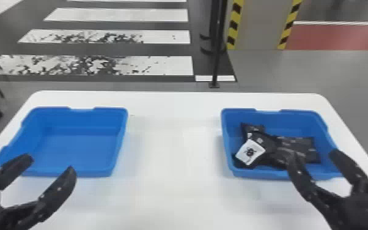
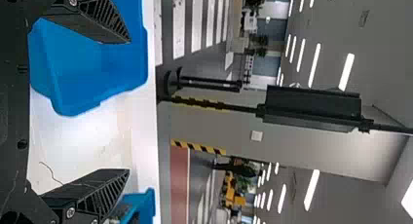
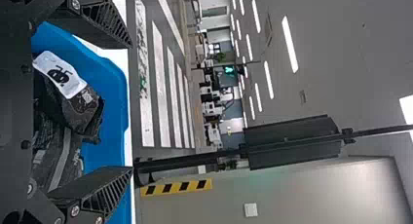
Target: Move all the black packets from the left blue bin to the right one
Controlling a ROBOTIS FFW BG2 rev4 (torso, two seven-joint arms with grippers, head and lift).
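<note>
Lying packets, seemingly below right gripper

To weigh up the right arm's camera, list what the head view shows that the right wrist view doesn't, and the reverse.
Head view: left blue bin, with no packets in it; open left gripper at its near edge.

Right wrist view: ceiling lights and a dark panel on the pole.

Both: right blue bin holding black packets; white label on one; open right gripper; the pole; white floor stripes.
</note>
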